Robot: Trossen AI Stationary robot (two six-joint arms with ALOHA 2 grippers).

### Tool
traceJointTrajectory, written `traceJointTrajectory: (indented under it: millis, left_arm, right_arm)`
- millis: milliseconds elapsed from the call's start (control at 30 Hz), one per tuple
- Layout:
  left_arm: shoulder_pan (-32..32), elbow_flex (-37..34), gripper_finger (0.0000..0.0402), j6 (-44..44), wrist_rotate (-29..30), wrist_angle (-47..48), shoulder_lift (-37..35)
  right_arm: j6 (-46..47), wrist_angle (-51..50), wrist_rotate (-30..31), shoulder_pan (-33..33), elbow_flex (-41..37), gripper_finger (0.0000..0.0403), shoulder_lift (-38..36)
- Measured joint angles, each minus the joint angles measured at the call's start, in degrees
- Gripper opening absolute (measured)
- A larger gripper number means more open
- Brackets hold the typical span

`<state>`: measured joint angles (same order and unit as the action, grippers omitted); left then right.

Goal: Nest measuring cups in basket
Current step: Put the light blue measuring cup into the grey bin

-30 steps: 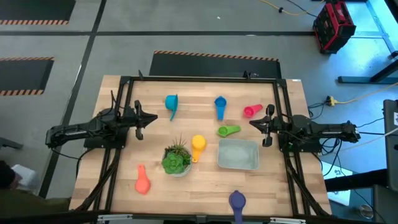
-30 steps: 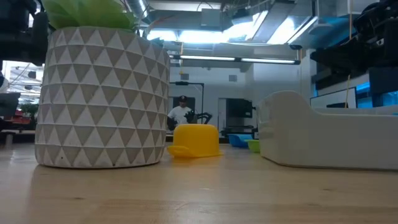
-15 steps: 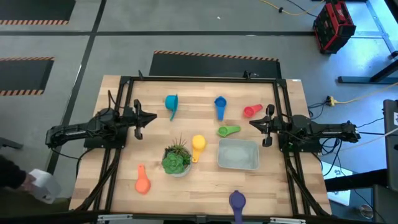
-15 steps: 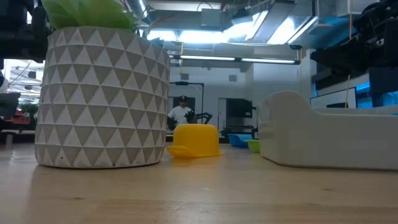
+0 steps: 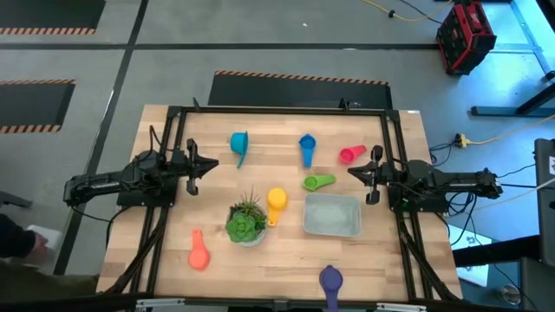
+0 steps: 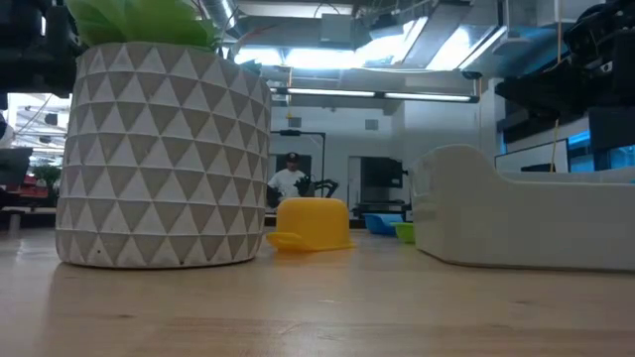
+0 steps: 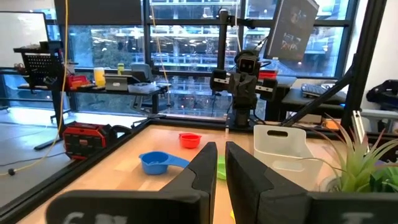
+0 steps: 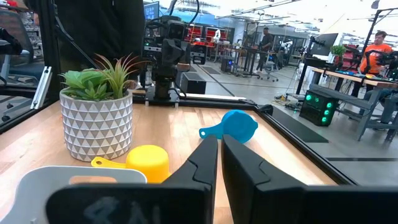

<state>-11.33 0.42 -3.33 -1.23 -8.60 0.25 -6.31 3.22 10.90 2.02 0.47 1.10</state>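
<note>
Seven measuring cups lie scattered on the wooden table: teal, blue, red, green, yellow, orange and purple. The translucent basket stands empty at right of centre, with its bottom on the table. My left gripper hovers shut over the table's left side, pointing right. My right gripper hovers shut over the right side, near the red cup. The wrist views show each pair of fingers close together, left and right, with nothing between them.
A green spiky plant in a white patterned pot stands beside the yellow cup and left of the basket. A black frame rail runs around the table. A person is on the floor by the table's left near corner.
Both arms and all the cups have kept still. The person beside the table's left near corner has moved a white object about.
</note>
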Motion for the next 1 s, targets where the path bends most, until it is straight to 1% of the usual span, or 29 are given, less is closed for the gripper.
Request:
traceJointTrajectory:
  millis: [367,500,567,633,733,867,933,1000]
  left_arm:
    - [0.0,0.0,0.0028,-0.7,0.6,-0.1,0.0]
    - [0.0,0.0,0.0028,-1.3,-0.9,-0.1,0.0]
    - [0.0,0.0,0.0035,-2.4,-1.2,-0.1,0.0]
    - [0.0,0.0,0.0051,-3.5,-1.1,-0.1,0.0]
    - [0.0,0.0,0.0086,-4.1,-0.8,-0.1,0.0]
    - [0.0,0.0,0.0134,-4.2,2.9,-0.3,0.0]
    - [0.0,0.0,0.0153,-4.2,4.8,-0.9,0.0]
    - [0.0,0.0,0.0168,-4.2,5.4,-2.0,0.0]
  right_arm:
    - [0.0,0.0,0.0,0.0,0.0,0.0028,0.0]
    - [0.0,0.0,0.0,0.0,0.0,0.0028,0.0]
    - [0.0,0.0,0.0,0.0,0.0,0.0028,0.0]
    - [0.0,0.0,0.0,0.0,0.0,0.0028,0.0]
    - [0.0,0.0,0.0,0.0,0.0,0.0028,0.0]
    - [0.0,0.0,0.0,0.0,0.0,0.0028,0.0]
    - [0.0,0.0,0.0,0.0,0.0,0.0028,0.0]
    - [0.0,0.0,0.0,0.0,0.0,0.0028,0.0]
